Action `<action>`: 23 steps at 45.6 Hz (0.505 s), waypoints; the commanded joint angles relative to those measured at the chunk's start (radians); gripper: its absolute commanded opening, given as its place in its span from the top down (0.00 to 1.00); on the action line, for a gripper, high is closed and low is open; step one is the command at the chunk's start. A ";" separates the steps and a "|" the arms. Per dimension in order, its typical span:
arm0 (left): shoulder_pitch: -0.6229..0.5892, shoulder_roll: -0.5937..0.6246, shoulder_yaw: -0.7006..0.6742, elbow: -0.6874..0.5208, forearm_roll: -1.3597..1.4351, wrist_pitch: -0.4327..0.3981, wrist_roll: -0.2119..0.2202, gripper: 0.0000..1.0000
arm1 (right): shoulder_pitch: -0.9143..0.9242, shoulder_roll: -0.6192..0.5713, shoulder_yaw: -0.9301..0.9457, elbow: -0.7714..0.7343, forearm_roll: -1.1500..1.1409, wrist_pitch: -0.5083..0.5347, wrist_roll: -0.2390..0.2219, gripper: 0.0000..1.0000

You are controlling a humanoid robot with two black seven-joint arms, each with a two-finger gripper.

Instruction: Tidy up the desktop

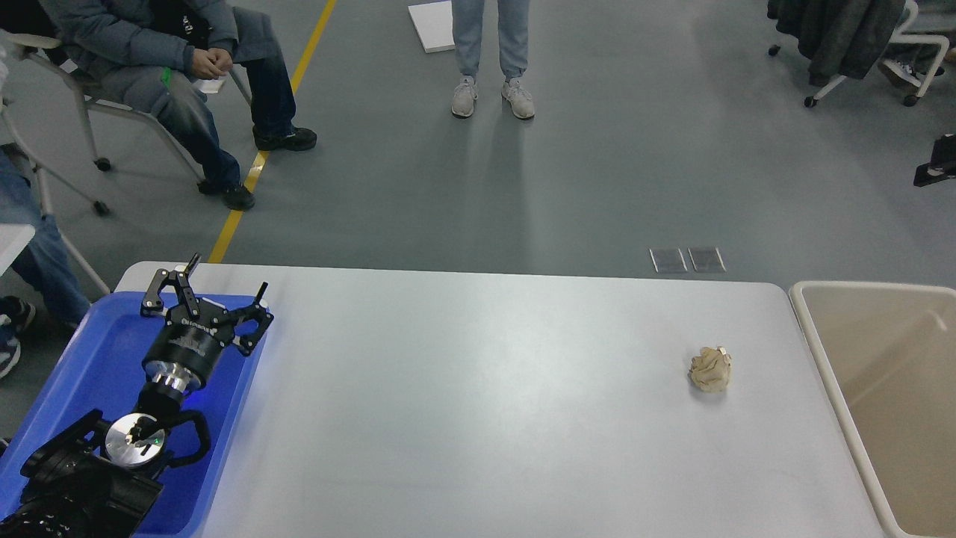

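Note:
The desktop (478,396) is a wide white-grey tabletop. A crumpled beige paper ball (709,369) lies on it at the right, a short way from the right edge. My left gripper (228,273) is open and empty, held over the far right corner of the blue tray (82,359) at the left, far from the ball. A dark part (937,161) pokes in at the right edge, high in the view; it may be my right gripper, and its fingers cannot be told apart.
A beige rectangular bin (810,336) stands against the table's right end. People sit at the far left (172,67), and one stands beyond the table (489,52). A wheeled chair (851,45) is at the far right.

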 commanded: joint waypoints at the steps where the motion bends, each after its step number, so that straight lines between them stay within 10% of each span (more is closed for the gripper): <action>1: 0.000 0.000 0.000 0.000 0.000 0.000 -0.001 0.00 | 0.174 0.156 -0.084 0.137 -0.008 0.056 0.001 0.00; 23: 0.000 0.000 0.000 0.000 0.000 0.000 -0.001 0.00 | 0.225 0.286 -0.124 0.375 -0.008 0.130 0.000 0.00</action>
